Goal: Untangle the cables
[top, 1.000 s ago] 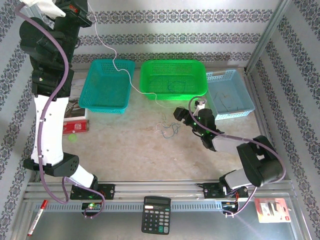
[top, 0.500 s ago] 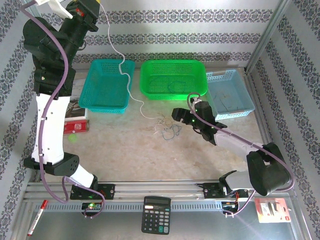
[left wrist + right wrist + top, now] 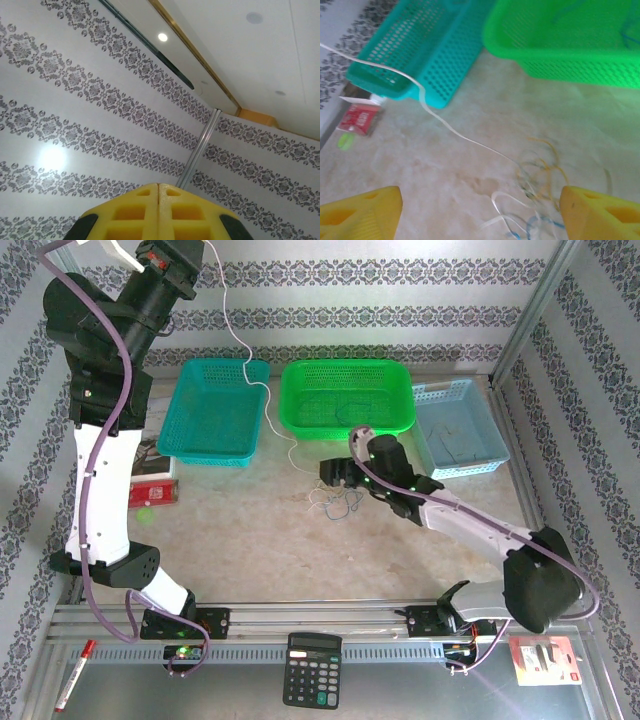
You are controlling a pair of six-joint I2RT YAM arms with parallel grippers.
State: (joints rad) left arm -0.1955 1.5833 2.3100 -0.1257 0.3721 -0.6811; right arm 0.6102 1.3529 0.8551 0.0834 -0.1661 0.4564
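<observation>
Top external: left gripper (image 3: 192, 248) at 11 o'clock, jaws pinching thin whitish floppy wire (image 3: 451, 131). Right gripper (image 3: 335, 475) jaws spread just beside small bluish-yellow-whitish cable tangle (image 3: 338, 502), worktop (image 3: 250, 540) centre.

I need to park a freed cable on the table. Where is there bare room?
Bare tabletop lies in front of the teal basket, between the red packet and the cable tangle. It is crowded around the tangle: the right tool hovers open there, and a white cable runs in.

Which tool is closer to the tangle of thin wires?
Right. The right tool hovers open just above the tangle; the left tool is shut, raised high, far away.
</observation>
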